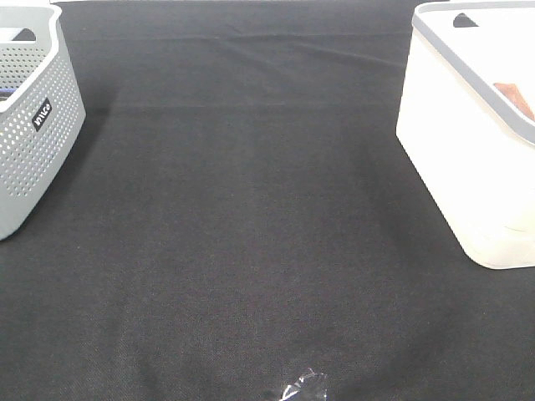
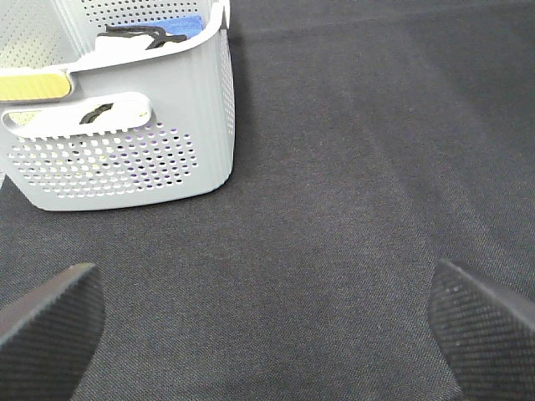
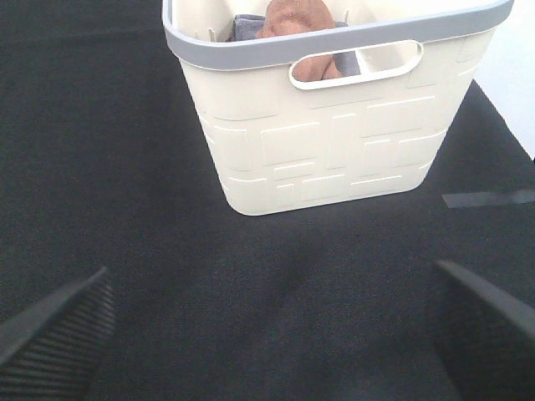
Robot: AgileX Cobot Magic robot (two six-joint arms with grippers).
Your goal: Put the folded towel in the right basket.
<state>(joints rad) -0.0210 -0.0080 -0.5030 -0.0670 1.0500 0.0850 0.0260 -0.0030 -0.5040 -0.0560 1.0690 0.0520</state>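
The right basket [image 1: 468,150] is cream white with a grey rim and stands at the right edge of the black cloth. An orange-brown folded towel [image 1: 514,96] lies inside it; in the right wrist view it [image 3: 292,21] rests on a grey cloth [image 3: 247,25] inside the basket [image 3: 334,142]. My right gripper [image 3: 267,334] is open and empty, back from the basket over the cloth. My left gripper [image 2: 267,326] is open and empty, near the grey basket [image 2: 125,142]. Neither gripper shows in the exterior high view.
A grey perforated basket [image 1: 29,117] stands at the left edge, holding blue, white and yellow items [image 2: 159,29]. A small piece of clear plastic [image 1: 301,388] lies near the front edge. A strip of tape [image 3: 489,199] lies on the cloth beside the right basket.
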